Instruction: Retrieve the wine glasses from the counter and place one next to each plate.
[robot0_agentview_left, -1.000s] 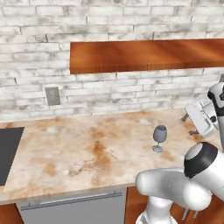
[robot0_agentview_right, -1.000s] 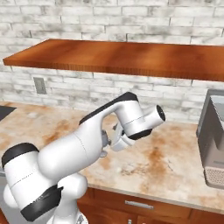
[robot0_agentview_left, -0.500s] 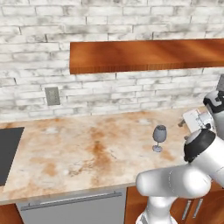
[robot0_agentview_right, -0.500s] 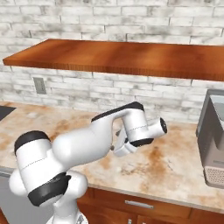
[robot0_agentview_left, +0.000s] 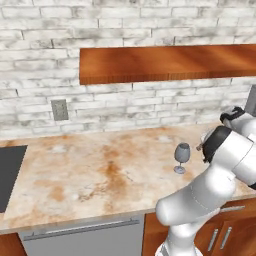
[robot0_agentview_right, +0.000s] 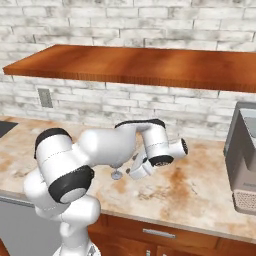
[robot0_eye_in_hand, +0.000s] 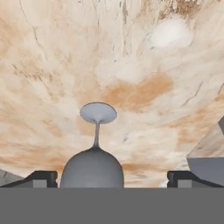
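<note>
Grey translucent wine glass (robot0_agentview_left: 181, 156), one item: stemmed, round foot, upright on the counter (robot0_agentview_left: 90, 175), toward its right end and nearer the front edge than the brick wall; bowl holds nothing visible. Beige stone counter top with rust-orange veining. Gripper (robot0_eye_in_hand: 111, 177): jaws spread wide, one dark fingertip (robot0_eye_in_hand: 41, 177) on each side of the glass bowl, neither touching it. Grey appliance (robot0_agentview_right: 243, 165) stands at the counter's far right end.
</note>
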